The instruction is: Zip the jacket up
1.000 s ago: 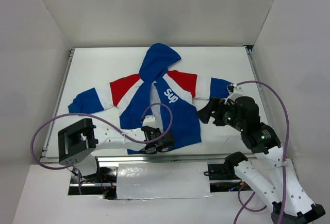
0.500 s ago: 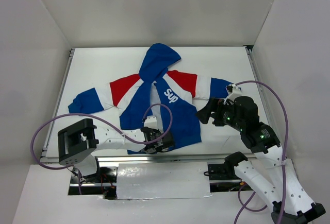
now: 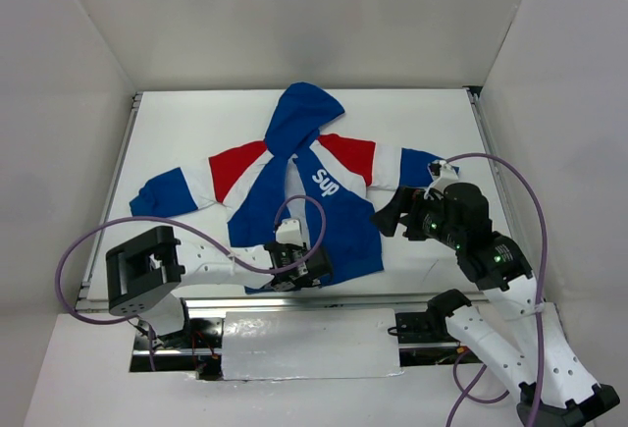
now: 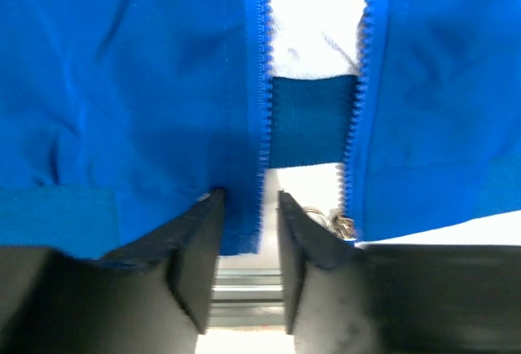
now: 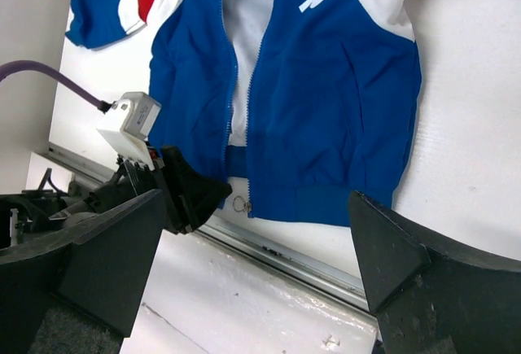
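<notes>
The jacket (image 3: 329,211) lies flat on the table, unzipped, hood toward the far side, royal blue with red and white bands. My left gripper (image 3: 291,275) is at its bottom hem. In the left wrist view the left gripper (image 4: 247,201) has its jaws narrowed around the bottom corner of the left zipper edge (image 4: 244,224), with a small gap still showing at the right finger. The zipper pull (image 4: 338,222) with its ring sits at the foot of the right zipper edge. My right gripper (image 3: 391,213) hovers wide open over the jacket's (image 5: 326,110) right side, holding nothing.
A metal rail (image 3: 294,301) runs along the table's near edge, just on the near side of the left gripper (image 5: 191,191). A purple cable (image 3: 98,240) loops from the left arm. White walls close in the table (image 3: 196,123) on three sides.
The left jaws have narrowed around the left zipper edge at the hem. The jacket and the right arm have not moved.
</notes>
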Motion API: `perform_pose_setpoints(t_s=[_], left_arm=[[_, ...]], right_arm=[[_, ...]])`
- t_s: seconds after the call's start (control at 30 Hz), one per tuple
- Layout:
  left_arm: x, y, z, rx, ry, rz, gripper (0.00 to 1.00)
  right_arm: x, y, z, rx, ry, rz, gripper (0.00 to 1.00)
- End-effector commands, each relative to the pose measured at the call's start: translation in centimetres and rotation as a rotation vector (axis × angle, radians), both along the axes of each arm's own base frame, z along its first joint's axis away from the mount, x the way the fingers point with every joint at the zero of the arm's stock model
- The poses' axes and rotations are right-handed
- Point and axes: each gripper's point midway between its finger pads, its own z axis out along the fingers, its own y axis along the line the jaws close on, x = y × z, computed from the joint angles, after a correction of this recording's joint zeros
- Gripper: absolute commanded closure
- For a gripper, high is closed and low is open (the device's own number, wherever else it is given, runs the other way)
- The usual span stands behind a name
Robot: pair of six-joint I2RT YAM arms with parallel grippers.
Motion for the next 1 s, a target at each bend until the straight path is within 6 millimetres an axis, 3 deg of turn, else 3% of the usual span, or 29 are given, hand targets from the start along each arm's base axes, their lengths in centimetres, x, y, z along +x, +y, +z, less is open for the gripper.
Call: perform_pose_setpoints(t_s=[0.0, 0.13, 0.3, 0.53, 0.97], left_arm=[[-1.0, 3.0, -1.1, 0.110, 0.046, -0.001, 0.50], [-0.6, 2.8, 1.4, 0.096, -0.009, 0.000, 0.47], [-0.7, 3.6, 3.0, 0.120, -0.042, 0.022, 0.48], [-1.5, 4.4, 1.8, 0.144, -0.015, 0.017, 0.45], [-1.3, 2.2, 0.6, 0.122, 0.000, -0.038, 0.42]], right_arm=[[0.7, 0.6, 0.5, 0.005, -0.045, 0.027, 0.00], [0.7, 0.9, 0.4, 0.005, -0.043, 0.040, 0.00], [0.7, 0.9, 0.1, 0.001, -0.035, 0.041, 0.00], [0.7, 1.0, 0.0, 0.002, -0.034, 0.044, 0.00], [0.7, 1.1, -0.3, -0.006, -0.027, 0.052, 0.00]])
